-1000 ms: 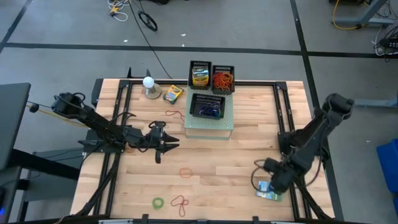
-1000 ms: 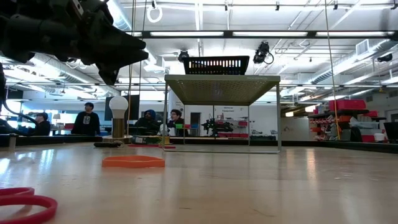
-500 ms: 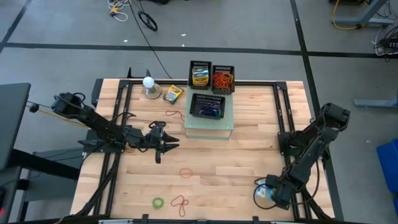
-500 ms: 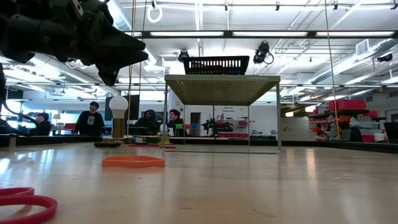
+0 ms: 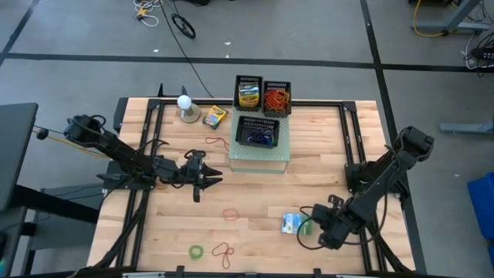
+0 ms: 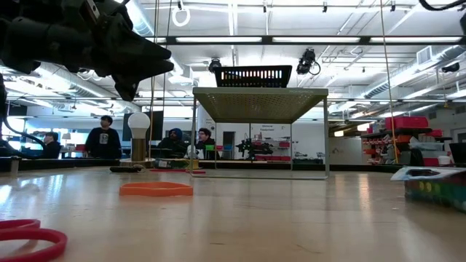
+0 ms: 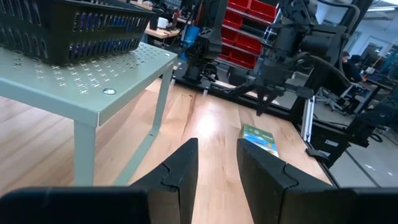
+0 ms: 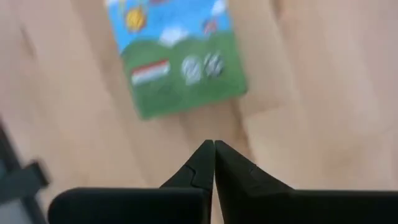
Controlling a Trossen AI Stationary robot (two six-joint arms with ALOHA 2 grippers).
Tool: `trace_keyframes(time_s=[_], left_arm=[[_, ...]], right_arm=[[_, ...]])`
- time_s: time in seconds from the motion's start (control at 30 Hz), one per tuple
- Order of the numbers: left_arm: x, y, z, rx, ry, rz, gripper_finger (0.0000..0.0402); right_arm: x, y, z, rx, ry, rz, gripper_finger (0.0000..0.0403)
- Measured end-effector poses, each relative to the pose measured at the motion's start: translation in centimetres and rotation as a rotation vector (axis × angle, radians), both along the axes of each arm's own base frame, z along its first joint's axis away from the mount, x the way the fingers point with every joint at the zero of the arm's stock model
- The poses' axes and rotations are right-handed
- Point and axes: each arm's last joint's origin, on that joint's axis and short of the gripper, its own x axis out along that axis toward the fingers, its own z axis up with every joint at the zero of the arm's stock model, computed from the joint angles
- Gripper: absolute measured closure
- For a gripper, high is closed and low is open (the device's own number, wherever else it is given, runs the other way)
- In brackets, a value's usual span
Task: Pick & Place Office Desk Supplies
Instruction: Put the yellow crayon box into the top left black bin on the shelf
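**Packet lies flat on the near right of the table, right gripper shut just to the right of it**

Packet (image 8: 176,56), green, blue and white, sits flat on the wood, and the right gripper (image 8: 214,163) has its two dark fingertips pressed tip to tip with nothing between them! Those tips stop just short of the packet's green edge, apart from it. From above, the packet (image 5: 292,223) lies to the left of the right gripper (image 5: 307,225), which is low over the near right part of the table (image 5: 309,170).

Over on the left, the left gripper (image 7: 214,163) waits above the table with its fingers partly apart and empty, pointing toward the green stand (image 5: 259,155). A dark basket (image 5: 258,132) rests on that stand. An orange rubber band (image 5: 231,212) lies mid-table, nearer than the stand.
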Motion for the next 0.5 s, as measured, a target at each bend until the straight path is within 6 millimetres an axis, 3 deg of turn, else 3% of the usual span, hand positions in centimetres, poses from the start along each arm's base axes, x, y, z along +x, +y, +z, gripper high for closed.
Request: trace_keyframes(time_s=[0.1,0.3,0.5], left_arm=[[0.0,0.0,0.0,-0.001,0.0,0.0,0.0282],[0.0,0.0,0.0,0.015,0.001,0.0,0.0282],[0.0,0.0,0.0,0.037,0.003,-0.002,0.0282]], right_arm=[[0.1,0.5,0.2,0.086,0.038,0.033,0.0376],[1.9,2.2,-0.7,0.187,-0.066,0.116,0.0388],[3.3,1.9,-3.0,0.111,-0.043,0.081,0.0392]])
